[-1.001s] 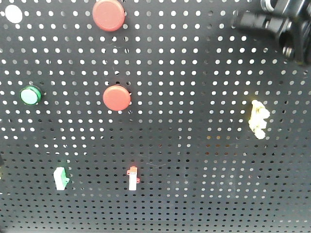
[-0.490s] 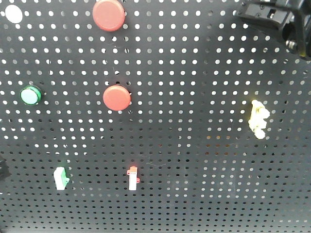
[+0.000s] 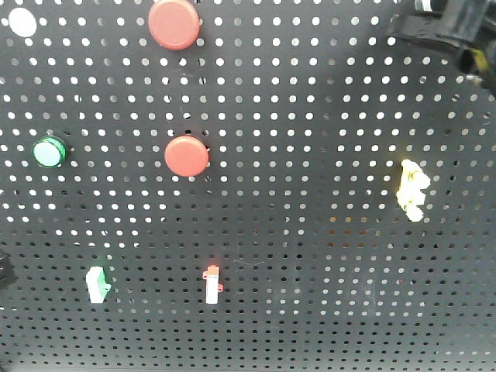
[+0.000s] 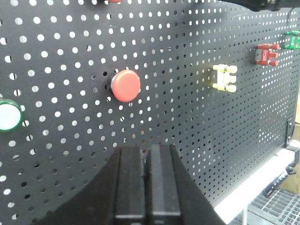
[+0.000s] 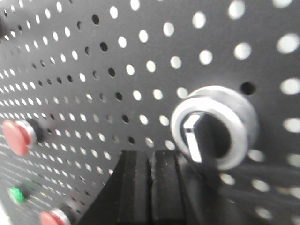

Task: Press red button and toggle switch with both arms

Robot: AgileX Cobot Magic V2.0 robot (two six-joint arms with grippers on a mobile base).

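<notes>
One toggle switch point(image 5: 213, 126): lever runs nearly vertical in right wrist view.

Right wrist view: toggle switch point(image 5: 213, 126) blurred, lever edge soft. Front view: that switch hidden behind the right arm point(image 3: 443, 29), itself clipped by the top-right corner. The red button point(image 3: 174, 23) loses its top to the frame edge. A dark sliver point(image 3: 3, 271) at left edge, unidentifiable. Left wrist view: green button point(image 4: 7, 116) half cut off.

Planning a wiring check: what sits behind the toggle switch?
The toggle switch sits in a silver ring against the black pegboard. Anything behind the board is covered.
</notes>
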